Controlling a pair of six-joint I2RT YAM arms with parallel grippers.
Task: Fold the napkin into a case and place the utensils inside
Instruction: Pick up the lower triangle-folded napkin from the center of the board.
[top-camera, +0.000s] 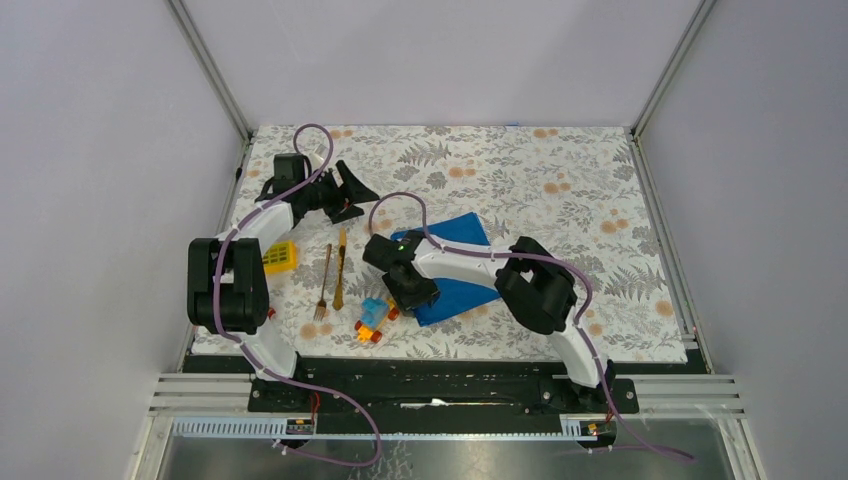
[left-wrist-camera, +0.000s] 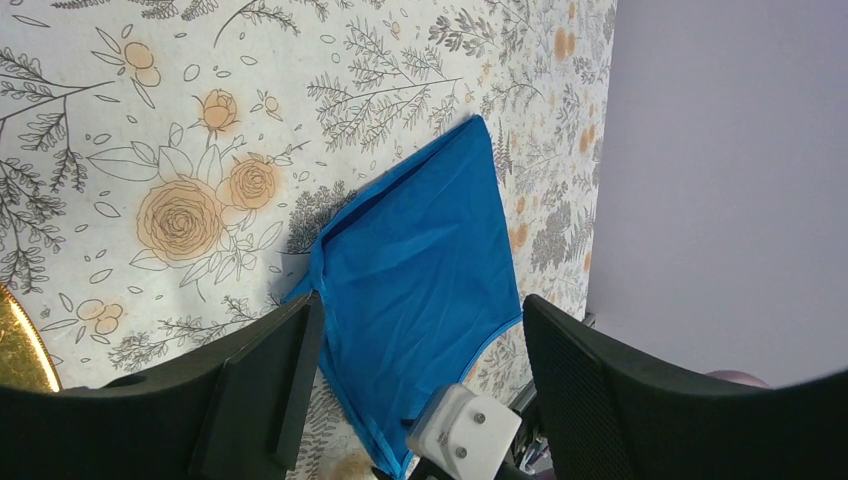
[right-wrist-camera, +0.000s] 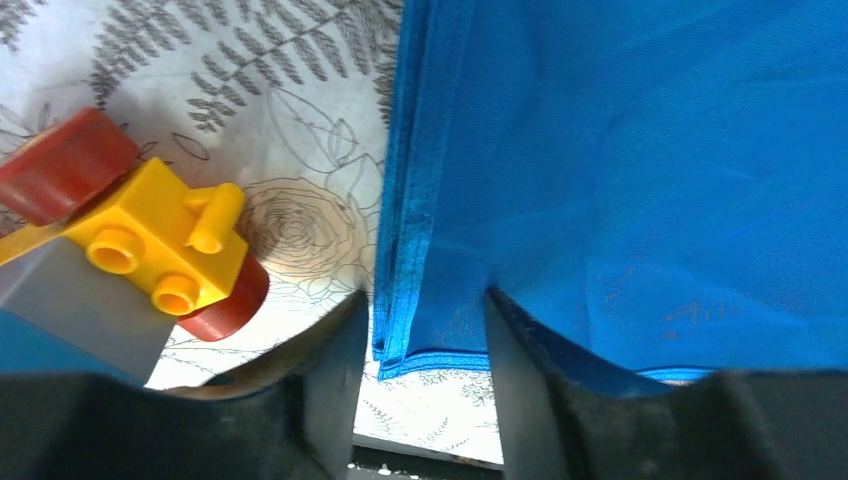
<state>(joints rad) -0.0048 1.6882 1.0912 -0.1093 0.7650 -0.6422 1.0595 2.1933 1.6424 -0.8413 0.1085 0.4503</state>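
Note:
The blue napkin (top-camera: 452, 262) lies folded on the floral tablecloth, right of centre. My right gripper (top-camera: 410, 292) sits low at its near left corner. In the right wrist view the gripper (right-wrist-camera: 425, 300) is open, its jaws either side of the napkin's (right-wrist-camera: 620, 180) layered hemmed corner. The golden fork (top-camera: 323, 284) and knife (top-camera: 340, 268) lie side by side left of the napkin. My left gripper (top-camera: 350, 195) hovers at the far left, open and empty. Its wrist view shows the napkin (left-wrist-camera: 425, 260) beyond the gripper (left-wrist-camera: 420, 305) and a golden utensil's edge (left-wrist-camera: 20, 345).
A small blue-and-orange toy car (top-camera: 373, 320) sits just left of the right gripper, and its yellow top and red wheels (right-wrist-camera: 160, 240) are close to the left finger. A yellow block (top-camera: 279, 257) lies beside the left arm. Frame posts stand at the far corners.

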